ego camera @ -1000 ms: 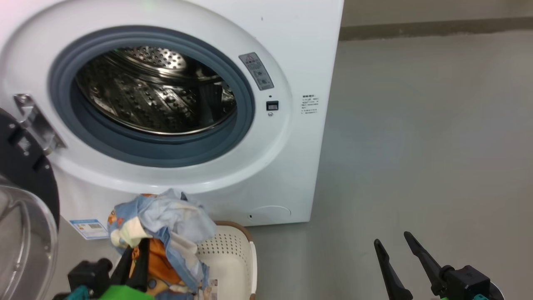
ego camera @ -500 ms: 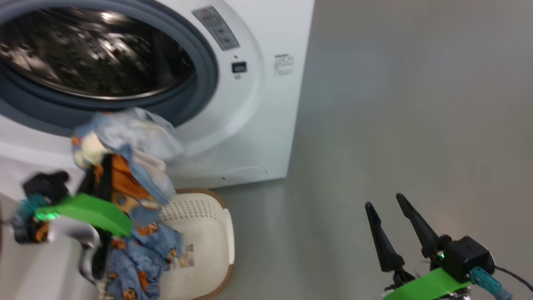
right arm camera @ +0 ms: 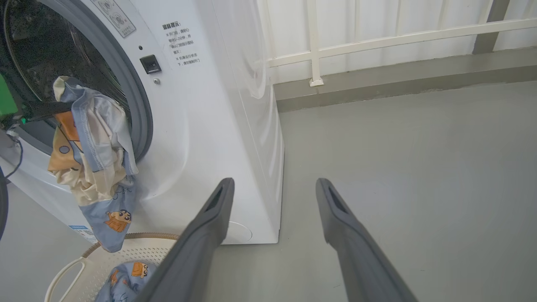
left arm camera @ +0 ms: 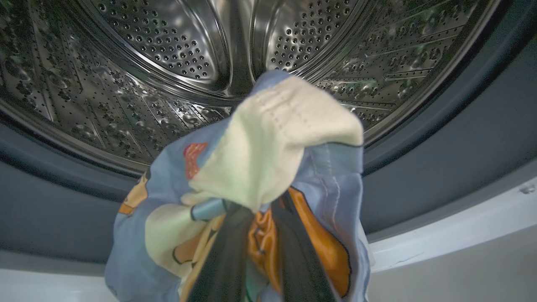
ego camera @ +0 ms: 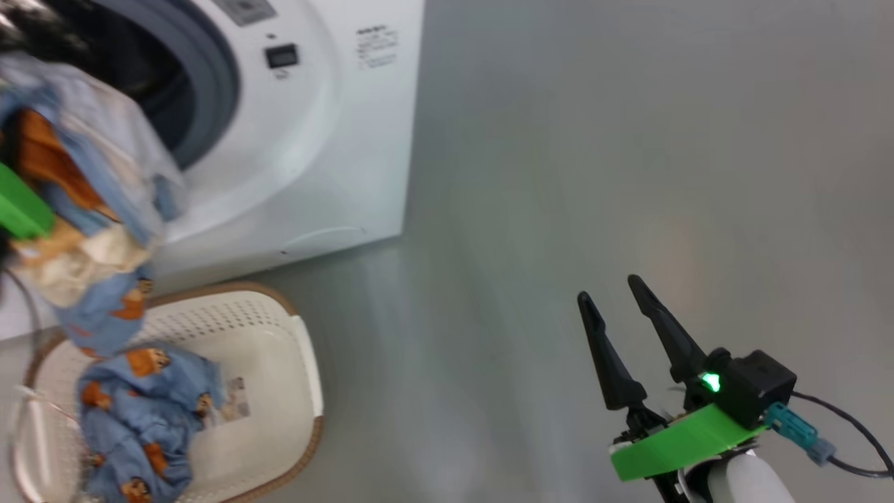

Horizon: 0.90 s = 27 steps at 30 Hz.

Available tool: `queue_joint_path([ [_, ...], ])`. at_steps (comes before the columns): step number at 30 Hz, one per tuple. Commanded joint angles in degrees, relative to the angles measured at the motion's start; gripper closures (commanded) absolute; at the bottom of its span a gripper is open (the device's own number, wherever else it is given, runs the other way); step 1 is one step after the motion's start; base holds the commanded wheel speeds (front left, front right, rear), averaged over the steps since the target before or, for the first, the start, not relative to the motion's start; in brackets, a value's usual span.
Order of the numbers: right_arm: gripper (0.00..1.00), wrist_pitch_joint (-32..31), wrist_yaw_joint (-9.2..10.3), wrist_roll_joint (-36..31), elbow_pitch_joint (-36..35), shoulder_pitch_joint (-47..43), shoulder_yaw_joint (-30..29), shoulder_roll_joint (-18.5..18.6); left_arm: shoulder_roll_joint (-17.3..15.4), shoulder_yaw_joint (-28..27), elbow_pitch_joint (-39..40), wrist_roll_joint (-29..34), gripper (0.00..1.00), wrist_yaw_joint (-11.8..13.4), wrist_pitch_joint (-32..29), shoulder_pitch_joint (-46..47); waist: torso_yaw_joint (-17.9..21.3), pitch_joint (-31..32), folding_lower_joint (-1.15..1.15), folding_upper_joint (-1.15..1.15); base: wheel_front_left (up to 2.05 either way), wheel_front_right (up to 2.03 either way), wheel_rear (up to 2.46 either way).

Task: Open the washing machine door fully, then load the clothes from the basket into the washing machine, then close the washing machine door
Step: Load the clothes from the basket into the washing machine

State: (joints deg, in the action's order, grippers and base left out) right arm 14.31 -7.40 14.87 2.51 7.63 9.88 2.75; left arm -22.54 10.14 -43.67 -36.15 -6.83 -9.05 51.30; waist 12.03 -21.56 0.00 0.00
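I'm seeing the drum (left arm camera: 168, 63) gleam, polished perforated steel, with the gasket (left arm camera: 440, 159) round it dull grey rubber. The clothes (left arm camera: 272, 138) read as soft cloth, stitched seams, matt. The washer (right arm camera: 218, 126) casing is smooth glossy white. The basket (ego camera: 279, 335): cream perforated plastic, brown woven-look rim. The floor (ego camera: 628, 140) looks smooth, grey, faintly sheened. My right gripper (right arm camera: 272, 184) fingers (right arm camera: 348, 235): matt dark plastic.

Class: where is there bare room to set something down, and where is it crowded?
Free: the grey floor between the washing machine and the open right gripper; inside the steel drum. Crowded: the drum mouth, where clothes hang from the left gripper, and the basket below.
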Motion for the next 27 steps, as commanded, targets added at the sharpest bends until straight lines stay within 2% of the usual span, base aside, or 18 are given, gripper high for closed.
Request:
queue_joint_path([
  [1, 0.00, 0.6, -0.09, 0.9, -1.1, 1.3, 1.8, 0.1, -4.1, -1.5, 0.8, -0.9, 1.00, -0.4, -1.9, 3.0, 4.7, -5.1, 0.00, 0.00, 0.00, 0.00, 0.00],
  [9, 0.00, 0.7, -0.09, 3.3, -2.8, 3.5, 3.5, 0.1, -10.8, -3.3, 0.3, -3.9, 1.00, -0.4, -10.7, 11.7, 8.8, -10.9, 0.00, 0.00, 0.00, 0.00, 0.00],
  [17, 0.00, 0.7, -0.09, 5.0, -3.6, 4.6, 4.7, 0.1, -15.2, -4.1, 1.7, -3.2, 1.00, 2.2, -13.4, 16.5, 12.2, -15.1, 0.00, 0.00, 0.00, 0.00, 0.00],
  [22, 0.00, 0.7, -0.09, 5.8, -4.1, 5.1, 5.5, 0.1, -17.4, -4.1, 3.2, -0.6, 1.00, 4.3, -9.8, 19.4, 13.3, -17.2, 0.00, 0.00, 0.00, 0.00, 0.00],
  [27, 0.00, 0.7, -0.09, 6.2, -4.2, 5.5, 5.7, 0.1, -18.9, -4.5, 4.0, 2.8, 1.00, 6.1, -0.5, 22.8, 13.4, -18.1, 0.00, 0.00, 0.00, 0.00, 0.00],
])
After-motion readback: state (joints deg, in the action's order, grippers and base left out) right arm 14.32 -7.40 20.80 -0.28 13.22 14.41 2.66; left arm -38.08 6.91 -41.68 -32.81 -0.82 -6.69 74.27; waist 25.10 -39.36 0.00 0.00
